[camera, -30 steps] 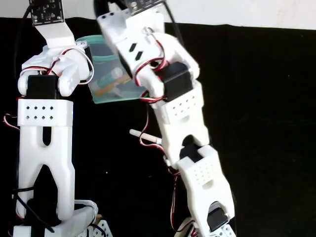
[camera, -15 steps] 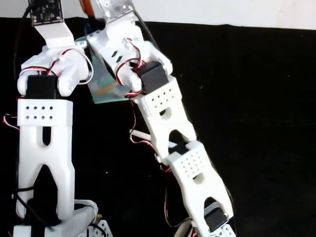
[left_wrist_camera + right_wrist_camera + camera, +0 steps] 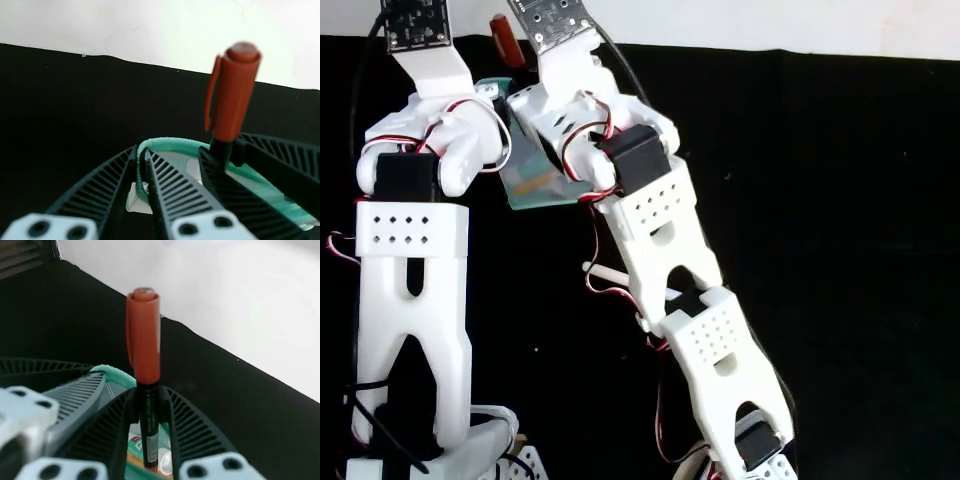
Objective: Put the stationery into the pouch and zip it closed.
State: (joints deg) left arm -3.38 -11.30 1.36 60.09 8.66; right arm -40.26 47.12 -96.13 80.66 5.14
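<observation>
The left end effector [image 3: 140, 152], pinching the rim of the pouch [image 3: 172, 144], and the right end effector [image 3: 147, 390], clamped on the pen [image 3: 144, 335], stand just beside each other. The space between them gives no passage, and the pen rises beyond the right one and blocks the way over it. On the side of the right end effector away from the left one the black worktop [image 3: 840, 250] lies open and wide, and ahead of both comes a strip of worktop and then a white surface [image 3: 770, 22].
</observation>
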